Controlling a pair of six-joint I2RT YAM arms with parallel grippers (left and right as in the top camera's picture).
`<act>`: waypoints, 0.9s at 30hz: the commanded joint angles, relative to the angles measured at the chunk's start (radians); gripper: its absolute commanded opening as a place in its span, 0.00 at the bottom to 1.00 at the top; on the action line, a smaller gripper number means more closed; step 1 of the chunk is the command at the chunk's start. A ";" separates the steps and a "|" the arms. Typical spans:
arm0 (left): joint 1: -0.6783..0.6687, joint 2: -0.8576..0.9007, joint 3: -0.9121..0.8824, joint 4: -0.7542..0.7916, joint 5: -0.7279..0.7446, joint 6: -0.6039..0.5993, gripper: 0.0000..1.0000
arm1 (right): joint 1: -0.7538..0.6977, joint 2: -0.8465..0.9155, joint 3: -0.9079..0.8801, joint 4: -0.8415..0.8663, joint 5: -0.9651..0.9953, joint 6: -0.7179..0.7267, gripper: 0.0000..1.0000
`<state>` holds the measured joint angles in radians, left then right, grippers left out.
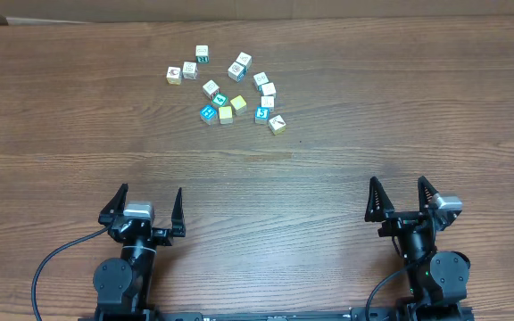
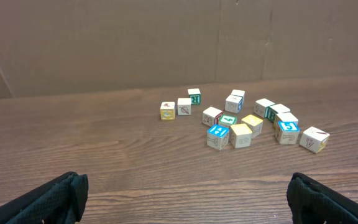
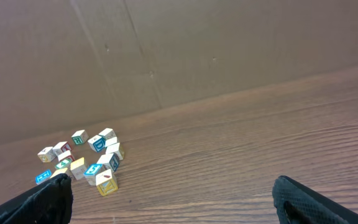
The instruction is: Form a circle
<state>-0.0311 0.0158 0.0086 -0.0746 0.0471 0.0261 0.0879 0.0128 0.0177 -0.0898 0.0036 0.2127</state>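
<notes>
- Wooden table (image 1: 61, 134) is seen bearing loosely scattered toy cubes (image 1: 211, 87) at twelve o'clock.
- Left gripper (image 1: 151, 189) and right gripper (image 1: 397, 181) are held spread wide at seven and five o'clock.

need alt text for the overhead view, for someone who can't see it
Over a dozen small toy cubes, mostly white with a few teal and yellow, lie in a loose, irregular cluster at the far middle of a wooden table, not a clean circle. At the near edge, the left hand and right hand are open, well apart from the cubes.
</notes>
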 commanded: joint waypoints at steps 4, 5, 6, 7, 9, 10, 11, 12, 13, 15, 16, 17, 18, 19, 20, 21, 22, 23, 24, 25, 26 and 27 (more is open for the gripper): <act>-0.001 -0.011 -0.004 -0.001 -0.006 0.012 1.00 | 0.007 -0.010 -0.010 0.006 -0.006 -0.005 1.00; -0.001 -0.011 -0.004 -0.001 -0.006 0.012 1.00 | 0.007 -0.010 -0.010 0.006 -0.006 -0.005 1.00; -0.001 -0.011 -0.004 -0.001 -0.006 0.012 1.00 | 0.007 -0.010 -0.010 0.006 -0.006 -0.005 1.00; -0.001 -0.011 -0.004 -0.001 -0.006 0.012 1.00 | 0.007 -0.010 -0.010 0.006 -0.006 -0.005 1.00; -0.001 -0.011 -0.004 -0.001 -0.006 0.012 0.99 | 0.007 -0.010 -0.010 0.006 -0.006 -0.005 1.00; -0.001 -0.011 -0.004 -0.001 -0.006 0.012 1.00 | 0.007 -0.010 -0.010 0.006 -0.006 -0.005 1.00; -0.001 -0.011 -0.004 -0.001 -0.006 0.012 1.00 | 0.007 -0.010 -0.010 0.006 -0.006 -0.005 1.00; -0.001 -0.011 -0.004 -0.001 -0.006 0.012 1.00 | 0.007 -0.010 -0.010 0.006 -0.006 -0.005 1.00; -0.001 -0.011 -0.004 -0.001 -0.006 0.012 0.99 | 0.007 -0.010 -0.010 0.006 -0.006 -0.005 1.00; -0.001 -0.011 -0.004 -0.001 -0.006 0.012 1.00 | 0.007 -0.010 -0.010 0.006 -0.006 -0.004 1.00; -0.001 -0.011 -0.004 -0.001 -0.006 0.012 1.00 | 0.007 -0.010 -0.010 0.006 -0.007 -0.004 1.00; -0.001 -0.011 -0.004 -0.001 -0.006 0.012 1.00 | 0.007 -0.010 -0.010 0.006 -0.012 -0.003 1.00; -0.001 -0.011 -0.004 -0.001 -0.006 0.012 1.00 | 0.007 -0.010 -0.010 0.006 -0.022 -0.003 1.00; -0.001 -0.011 -0.004 -0.001 -0.006 0.012 1.00 | 0.007 -0.010 -0.010 0.009 -0.046 -0.004 1.00; -0.001 -0.011 -0.004 -0.001 -0.006 0.012 0.99 | 0.007 -0.010 -0.010 0.011 -0.067 -0.004 1.00; -0.001 -0.011 -0.004 -0.001 -0.006 0.012 1.00 | 0.007 -0.010 -0.010 0.014 -0.089 -0.004 1.00; -0.001 -0.011 -0.004 -0.001 -0.006 0.012 1.00 | 0.007 -0.010 -0.010 0.017 -0.107 -0.004 1.00; -0.001 -0.011 -0.004 -0.001 -0.006 0.012 1.00 | 0.007 -0.010 -0.008 0.018 -0.111 -0.004 1.00; -0.001 -0.011 -0.004 -0.001 -0.006 0.012 0.99 | 0.007 -0.010 -0.004 0.016 -0.111 -0.004 1.00; -0.001 -0.011 -0.004 -0.001 -0.006 0.012 0.99 | 0.007 -0.010 0.002 0.016 -0.111 -0.004 1.00; -0.001 -0.011 -0.004 -0.001 -0.006 0.012 0.99 | 0.007 -0.010 0.014 0.014 -0.111 -0.004 1.00; -0.001 -0.011 -0.004 -0.001 -0.006 0.012 0.99 | 0.007 -0.010 0.030 0.010 -0.111 -0.004 1.00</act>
<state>-0.0311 0.0158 0.0086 -0.0746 0.0475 0.0261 0.0879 0.0128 0.0185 -0.0807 -0.0830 0.2119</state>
